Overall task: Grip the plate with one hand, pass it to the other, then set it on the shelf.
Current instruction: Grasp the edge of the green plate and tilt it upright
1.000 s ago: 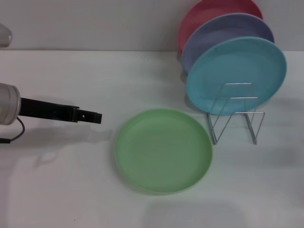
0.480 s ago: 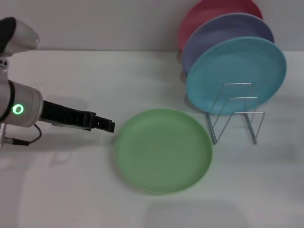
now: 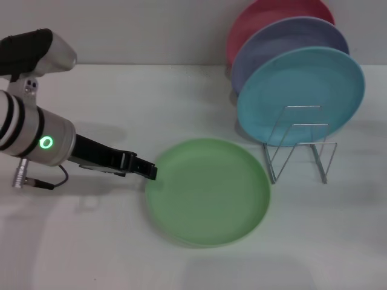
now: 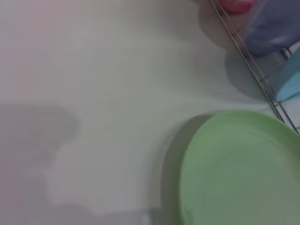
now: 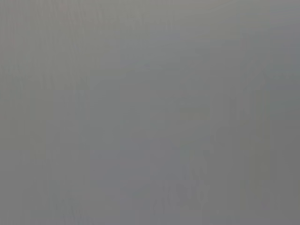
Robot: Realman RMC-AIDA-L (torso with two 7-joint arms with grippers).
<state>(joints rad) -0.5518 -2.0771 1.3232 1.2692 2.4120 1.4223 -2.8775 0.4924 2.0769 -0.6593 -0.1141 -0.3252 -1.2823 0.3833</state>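
One light green plate is lying flat on the white table, with the left gripper reaching its left rim.

The plate is sitting near the middle of the table, just in front of the wire shelf, which is standing toward the far right edge. The left gripper's black tip is meeting the plate's left rim at table height; whether its fingers are parted or pressed together cannot be told. The left arm is stretching in low from the left edge, slanting steeply down, its green light ring glowing. The shelf is holding a turquoise plate upright at the front, a lavender plate behind it and a pink plate at the back. The right gripper is showing in no view.
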